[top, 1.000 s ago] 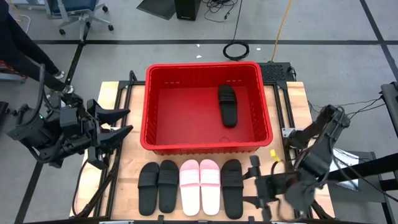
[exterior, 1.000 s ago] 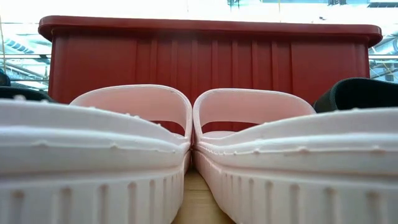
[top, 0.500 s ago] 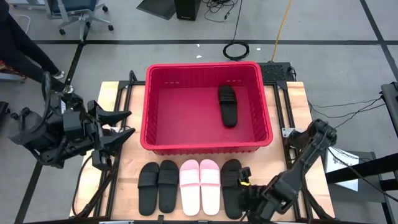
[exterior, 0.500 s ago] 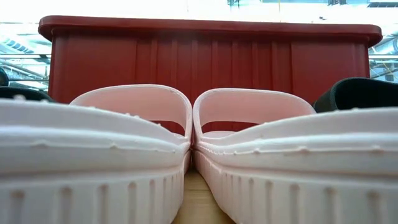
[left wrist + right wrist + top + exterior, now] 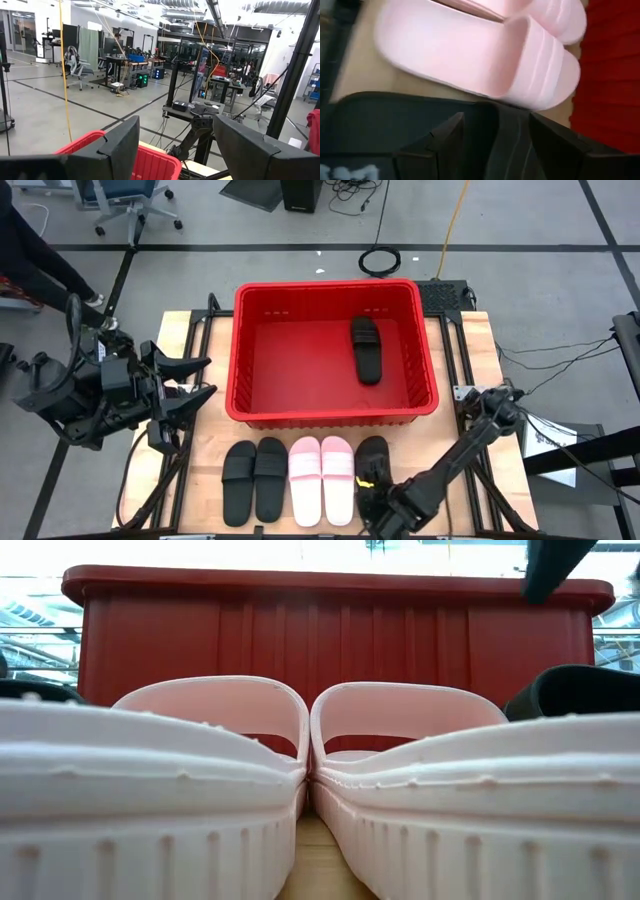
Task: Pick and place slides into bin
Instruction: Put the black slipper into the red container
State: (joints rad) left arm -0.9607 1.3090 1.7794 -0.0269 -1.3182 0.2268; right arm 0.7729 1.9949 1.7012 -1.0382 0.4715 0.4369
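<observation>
One red bin (image 5: 243, 350) sat at 12 o'clock, unmoved, with one black slide (image 5: 365, 348) inside. Five slides lay in a row at 6 o'clock: three black, two pink (image 5: 321, 479). Since the earlier frame the right gripper (image 5: 375, 505) had swung over the rightmost black slide (image 5: 372, 458), fingers spread astride it. Left gripper (image 5: 200, 379) waited at 9 o'clock, fingers spread.

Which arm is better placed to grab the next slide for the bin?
Right. The right gripper is open over the rightmost black slide in the row, fingers either side of its strap in the wrist view. The left gripper hangs open beside the red bin, well away from the row.
</observation>
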